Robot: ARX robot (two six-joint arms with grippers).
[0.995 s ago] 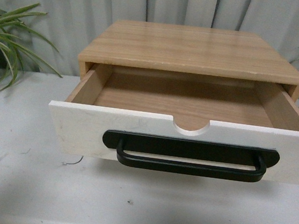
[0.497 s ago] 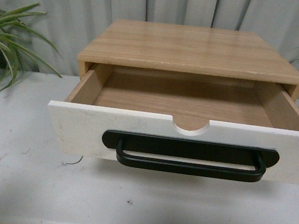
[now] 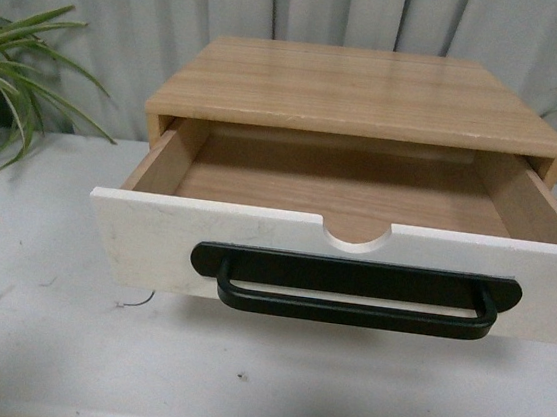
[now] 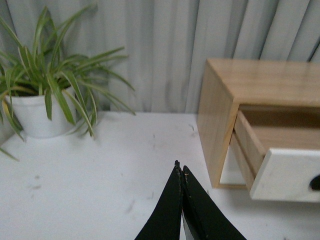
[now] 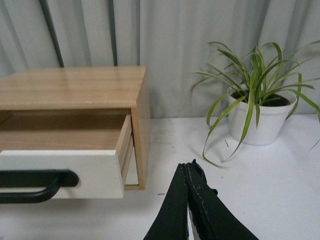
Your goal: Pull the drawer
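we see the drawer (image 3: 343, 261) pulled well out, both hands closed and empty beside it, job apparently done.

Neither arm shows in the front view. In the left wrist view the left gripper (image 4: 180, 167) has its two black fingers pressed together, tips meeting, with nothing between them, and it hangs above the desk (image 4: 90, 170). The right gripper (image 5: 189, 165) is likewise closed tip to tip, holds nothing, and is raised clear of the desk.
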